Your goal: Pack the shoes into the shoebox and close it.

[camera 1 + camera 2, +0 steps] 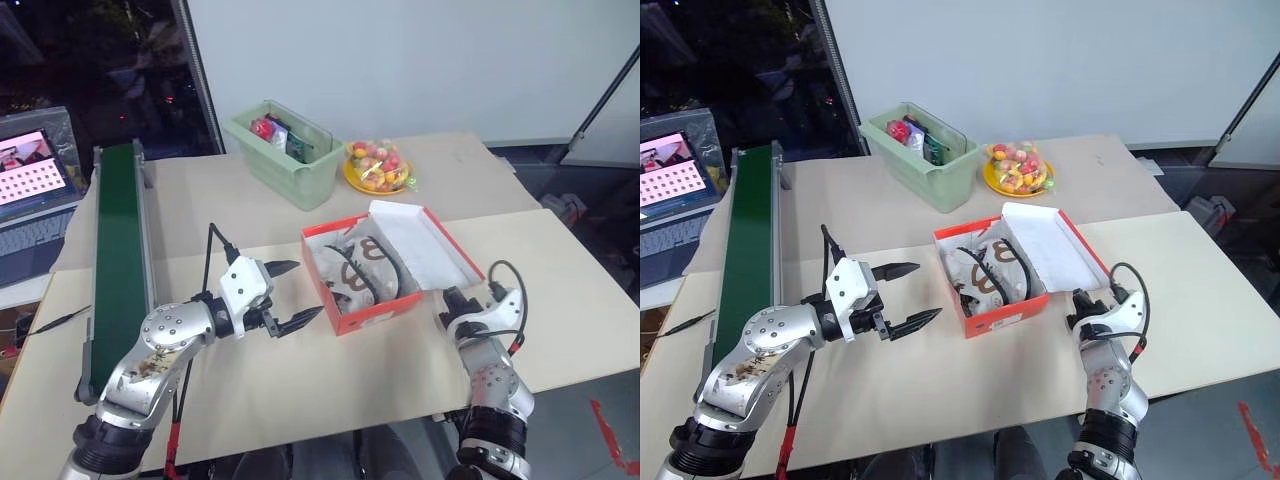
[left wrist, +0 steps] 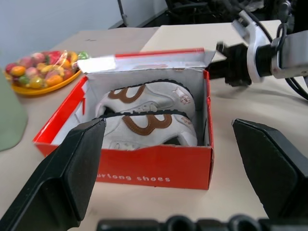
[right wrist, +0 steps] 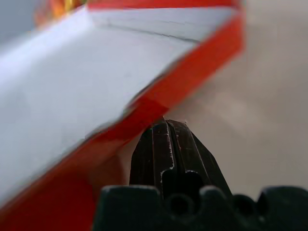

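Both shoes (image 2: pixel 149 118) lie inside the shoebox (image 1: pixel 385 312) mid-table, lid (image 1: pixel 425 245) hanging open toward the right edge; right gripper (image 3: pixel 166 139), jaws shut and empty, noses under that lid; lift it smoothly over; left gripper (image 1: pixel 290 295), spread wide and empty, could steady the box.

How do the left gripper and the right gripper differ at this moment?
The left gripper has its fingers spread wide open; the right gripper has its fingers shut together. The left gripper hovers to the left of the shoebox, apart from it; the right gripper sits under the edge of the open lid. Neither holds anything.
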Controlling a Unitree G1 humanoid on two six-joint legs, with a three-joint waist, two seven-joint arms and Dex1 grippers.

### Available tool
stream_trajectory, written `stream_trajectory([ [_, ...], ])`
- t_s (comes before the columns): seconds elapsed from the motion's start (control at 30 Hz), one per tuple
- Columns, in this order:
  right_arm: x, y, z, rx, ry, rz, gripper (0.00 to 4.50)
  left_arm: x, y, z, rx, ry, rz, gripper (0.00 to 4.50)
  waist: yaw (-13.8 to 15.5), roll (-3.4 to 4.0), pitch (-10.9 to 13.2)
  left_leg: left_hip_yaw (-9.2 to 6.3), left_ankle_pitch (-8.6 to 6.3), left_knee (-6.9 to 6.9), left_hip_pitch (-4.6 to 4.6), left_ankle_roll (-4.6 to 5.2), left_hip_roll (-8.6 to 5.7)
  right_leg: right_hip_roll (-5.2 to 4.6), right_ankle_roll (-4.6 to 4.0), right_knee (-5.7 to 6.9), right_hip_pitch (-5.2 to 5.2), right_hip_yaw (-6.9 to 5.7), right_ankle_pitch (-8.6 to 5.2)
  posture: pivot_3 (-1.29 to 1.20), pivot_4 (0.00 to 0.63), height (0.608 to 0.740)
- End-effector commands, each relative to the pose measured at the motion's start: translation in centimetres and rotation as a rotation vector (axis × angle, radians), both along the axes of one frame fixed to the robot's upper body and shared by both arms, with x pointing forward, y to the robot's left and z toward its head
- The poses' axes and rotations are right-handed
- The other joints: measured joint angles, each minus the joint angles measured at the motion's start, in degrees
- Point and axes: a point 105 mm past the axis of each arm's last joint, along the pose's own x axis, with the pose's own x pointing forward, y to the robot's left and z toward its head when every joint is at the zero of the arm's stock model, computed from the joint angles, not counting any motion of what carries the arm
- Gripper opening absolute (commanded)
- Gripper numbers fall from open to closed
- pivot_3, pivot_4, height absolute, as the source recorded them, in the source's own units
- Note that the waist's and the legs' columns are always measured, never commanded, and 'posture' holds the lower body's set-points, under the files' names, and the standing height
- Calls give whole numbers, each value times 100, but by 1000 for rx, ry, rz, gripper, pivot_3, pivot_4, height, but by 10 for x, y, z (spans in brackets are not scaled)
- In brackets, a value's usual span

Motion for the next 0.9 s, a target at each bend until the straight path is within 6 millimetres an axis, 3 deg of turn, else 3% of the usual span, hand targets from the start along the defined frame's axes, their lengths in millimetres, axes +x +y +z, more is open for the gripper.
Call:
stream_trajectory([
  [0.03, 11, 20, 49, 228, -261, 61, 20, 1, 1, 15, 1, -69, -2, 4500, -43, 12, 7, 0, 0, -11, 0, 0, 6, 7, -3, 1, -10, 4, 1, 0, 150, 740],
  [0.13, 12, 29, 73, 242, -361, 139, 20, 3, 2, 17, 3, -75, 4, 4500, -31, 62, 23, 3, 1, -27, -22, 0, 13, 20, -21, 16, -61, 11, 2, 0, 150, 740],
  [0.23, 8, 42, 91, 203, -427, 239, 20, 5, 5, 18, 5, -76, 15, 4500, -17, 65, 25, 22, 1, -47, -40, 0, 12, 21, -62, 25, -93, 11, 27, 0, 150, 740],
  [0.4, -3, 69, 109, 40, -482, 415, 20, 6, 10, 18, -3, -72, 49, 4500, -21, 67, 27, 26, 1, -65, -49, 1, 12, 19, -61, 7, -103, 12, 26, 0, 150, 740],
  [0.5, -21, 95, 122, -134, -511, 619, 20, 2, 28, 19, 1, -59, 123, 4500, -21, 68, 28, 29, 1, -65, -48, 1, 11, 18, -61, 8, -102, 12, 26, 0, 150, 740],
  [0.67, -39, 120, 114, -402, -454, 878, 20, -11, 45, 14, 33, -27, 172, 4500, -19, 67, 32, 34, 1, -64, -42, 0, 16, 21, -18, 9, -96, 8, -2, 0, 150, 740],
  [0.9, -22, 134, 97, -707, -322, 955, 20, -17, 43, 15, 35, -25, 174, 4500, 60, 60, 35, 42, 3, -64, -44, -3, 12, 18, -18, 4, -93, 7, -3, 0, 150, 740],
])
